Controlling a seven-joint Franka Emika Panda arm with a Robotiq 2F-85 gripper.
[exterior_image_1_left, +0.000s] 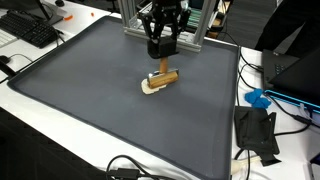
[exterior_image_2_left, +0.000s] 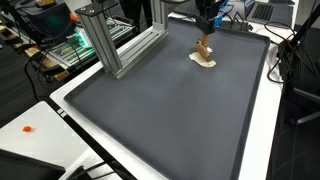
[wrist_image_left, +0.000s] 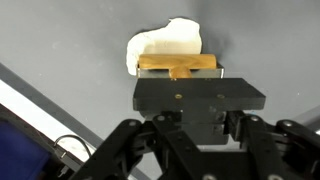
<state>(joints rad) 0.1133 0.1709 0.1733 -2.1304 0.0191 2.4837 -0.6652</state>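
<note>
A small wooden tool (exterior_image_1_left: 165, 77) with a crossbar and a short stem rests on a flat white patch (exterior_image_1_left: 150, 87) in the far middle of the dark grey mat (exterior_image_1_left: 110, 110). My gripper (exterior_image_1_left: 160, 58) stands straight above it, its fingers closed on the stem. In an exterior view the tool (exterior_image_2_left: 204, 48) stands upright under the gripper (exterior_image_2_left: 206, 32), on the white patch (exterior_image_2_left: 204, 63). In the wrist view the wooden bar (wrist_image_left: 178, 64) lies across the white patch (wrist_image_left: 165, 42), and its stem runs under the black gripper body (wrist_image_left: 200, 95). The fingertips are hidden there.
An aluminium frame (exterior_image_2_left: 120, 45) stands along one edge of the mat and behind the arm (exterior_image_1_left: 205, 25). A keyboard (exterior_image_1_left: 30, 30) lies at the far corner. A blue object (exterior_image_1_left: 258, 99) and a black bracket (exterior_image_1_left: 258, 133) lie on the white table beside the mat. Cables run along the near edge.
</note>
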